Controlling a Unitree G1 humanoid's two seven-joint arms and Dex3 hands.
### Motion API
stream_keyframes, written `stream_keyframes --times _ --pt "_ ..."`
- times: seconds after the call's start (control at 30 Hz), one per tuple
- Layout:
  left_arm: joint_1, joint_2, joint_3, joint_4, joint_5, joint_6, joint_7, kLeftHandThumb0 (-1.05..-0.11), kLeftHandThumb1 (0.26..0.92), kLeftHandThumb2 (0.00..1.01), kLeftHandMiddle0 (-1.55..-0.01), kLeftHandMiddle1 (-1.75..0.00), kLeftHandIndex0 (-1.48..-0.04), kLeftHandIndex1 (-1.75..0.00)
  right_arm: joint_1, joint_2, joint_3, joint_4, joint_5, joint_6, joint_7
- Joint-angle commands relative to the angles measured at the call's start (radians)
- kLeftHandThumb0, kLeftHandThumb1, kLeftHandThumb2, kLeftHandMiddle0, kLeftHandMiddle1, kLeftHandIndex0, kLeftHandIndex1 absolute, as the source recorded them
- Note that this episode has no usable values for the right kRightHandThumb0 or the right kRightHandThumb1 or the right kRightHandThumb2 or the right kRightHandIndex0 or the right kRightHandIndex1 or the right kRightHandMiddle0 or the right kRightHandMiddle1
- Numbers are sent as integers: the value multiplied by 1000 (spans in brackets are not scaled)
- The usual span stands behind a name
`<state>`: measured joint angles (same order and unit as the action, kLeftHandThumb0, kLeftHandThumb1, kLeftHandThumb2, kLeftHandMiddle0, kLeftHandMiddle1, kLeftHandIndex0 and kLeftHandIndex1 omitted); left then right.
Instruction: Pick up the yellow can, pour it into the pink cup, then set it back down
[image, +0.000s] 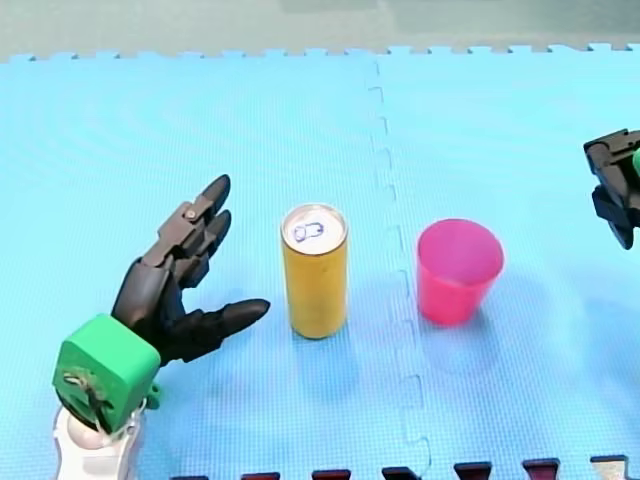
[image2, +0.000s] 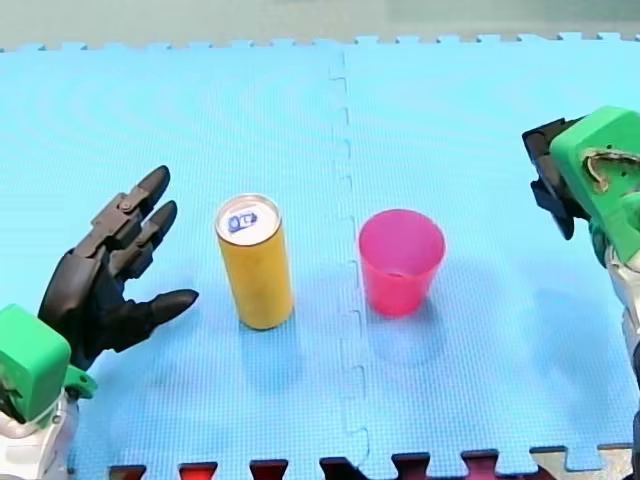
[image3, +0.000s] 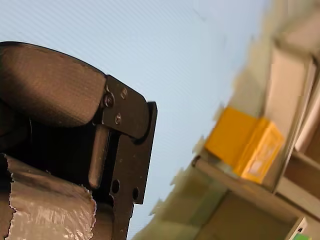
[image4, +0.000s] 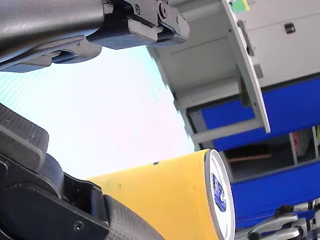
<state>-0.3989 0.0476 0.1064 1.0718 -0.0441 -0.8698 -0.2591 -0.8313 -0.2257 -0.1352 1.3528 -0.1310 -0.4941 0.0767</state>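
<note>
**Clearance on the blue foam mat.** Two upright obstacles stand near the centre: the yellow can and, to its right, the pink cup. They do not touch, and a strip of bare mat (crossed by the interlocking seam) runs between them. The left hand, holding nothing, is left of the can, and open mat separates the two. The right hand is at the right edge, well apart from the cup, again with bare mat between. The mat behind both vessels lies open to its far edge, as does the strip in front of them, up to the toothed near edge.
</note>
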Motion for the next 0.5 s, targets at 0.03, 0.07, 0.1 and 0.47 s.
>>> stream_keyframes --times 0.03,0.07,0.1,0.47 --pt "-2 4 -2 -4 2 -1 3 -948 702 2 -247 -2 -257 -2 -9 -30 6 -5 -9 -4 33" --pt "-3 6 -3 -4 3 1 3 -949 702 2 -246 -2 -256 -1 -10 -31 10 -6 -16 -5 34" --pt "-4 7 -4 -3 4 2 3 -949 703 2 -246 -1 -255 -1 -11 -33 13 -6 -21 -6 33" --pt "-15 10 -9 5 13 9 15 -953 712 2 -239 0 -251 0 -14 -33 28 -7 -49 -14 13"
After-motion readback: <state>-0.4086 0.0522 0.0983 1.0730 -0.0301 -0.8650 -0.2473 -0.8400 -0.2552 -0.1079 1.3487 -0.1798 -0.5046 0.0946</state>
